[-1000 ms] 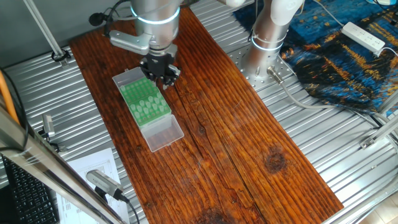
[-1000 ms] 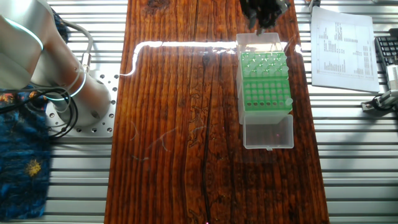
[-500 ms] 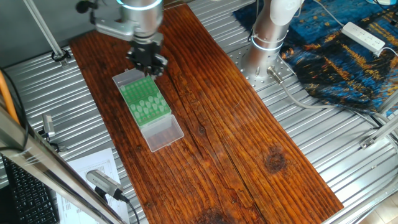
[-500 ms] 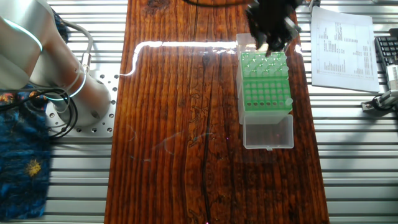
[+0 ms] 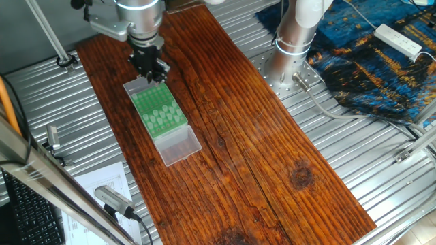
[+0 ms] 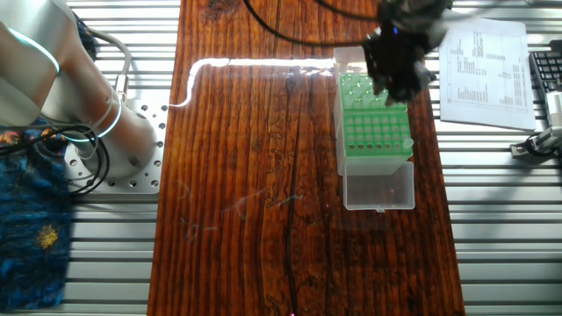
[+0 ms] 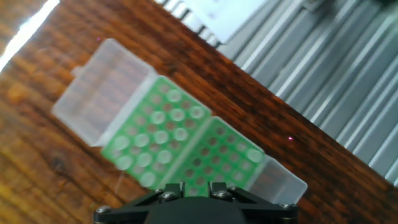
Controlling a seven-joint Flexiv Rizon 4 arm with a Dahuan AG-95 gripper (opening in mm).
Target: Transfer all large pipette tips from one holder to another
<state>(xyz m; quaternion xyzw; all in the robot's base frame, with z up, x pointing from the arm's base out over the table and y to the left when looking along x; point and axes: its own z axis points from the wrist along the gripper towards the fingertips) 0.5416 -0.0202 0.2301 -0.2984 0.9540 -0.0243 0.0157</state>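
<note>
green rack directly below claw, clear lid flaps either end | large pipette tips fill its left half, right half mostly bare holes | gripper hovering, opening cannot tell | step: approach; next: descend onto one tip

A long brown wooden board is laid slantwise across a ribbed metal table. A green rack with clear plastic ends is set on the board in the upper left of one fixed view. A printed sheet of paper is seen on the metal in the upper right of the other fixed view. A blue patterned cloth is spread at the upper right.
</note>
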